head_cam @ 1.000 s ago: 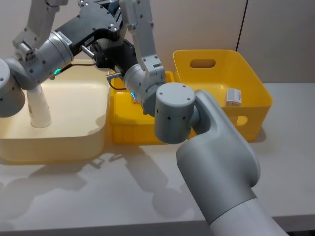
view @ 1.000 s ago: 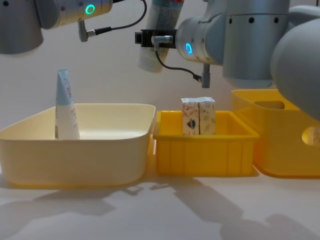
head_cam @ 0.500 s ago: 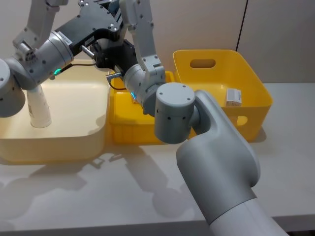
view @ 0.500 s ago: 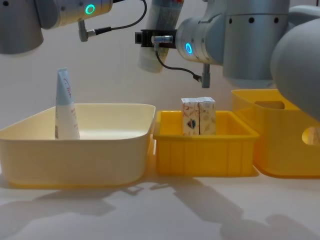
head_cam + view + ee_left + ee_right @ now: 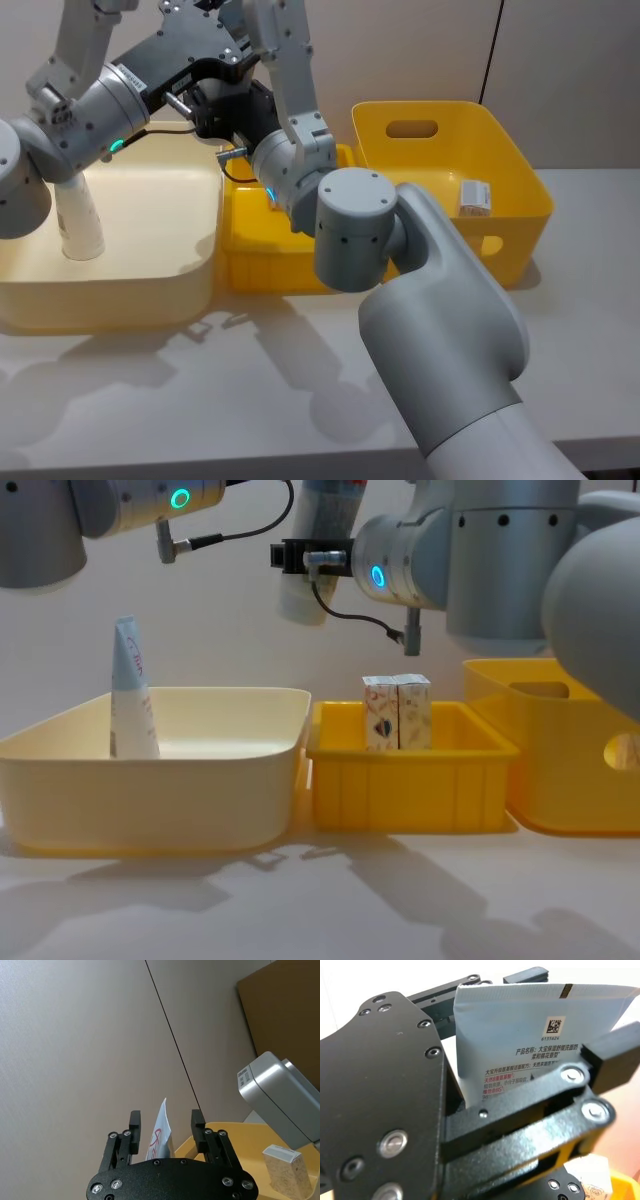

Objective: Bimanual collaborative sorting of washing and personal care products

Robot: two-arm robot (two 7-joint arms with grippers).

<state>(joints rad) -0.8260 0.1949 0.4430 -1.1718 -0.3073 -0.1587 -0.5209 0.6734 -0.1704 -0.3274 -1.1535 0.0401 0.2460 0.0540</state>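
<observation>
A pale blue-white tube (image 5: pixel 318 540) hangs cap-down high above the gap between the bins. My right gripper (image 5: pixel 555 1067) is shut on it, just below its barcode. My left gripper (image 5: pixel 166 1119) stands open around the tube's flat crimped end (image 5: pixel 160 1130), with a gap on each side. A second tube (image 5: pixel 130 695) stands upright in the cream bin (image 5: pixel 200 780), also seen as the tube (image 5: pixel 80 220) at the left. Two small printed boxes (image 5: pixel 397 712) stand side by side in the small yellow bin (image 5: pixel 410 790). Another box (image 5: pixel 474 197) lies in the large yellow bin (image 5: pixel 520 190).
The three bins sit in a row on the white table (image 5: pixel 200 400), cream at the left, large yellow at the right. My right arm's thick grey links (image 5: pixel 420 300) cross over the small yellow bin. A plain wall stands close behind.
</observation>
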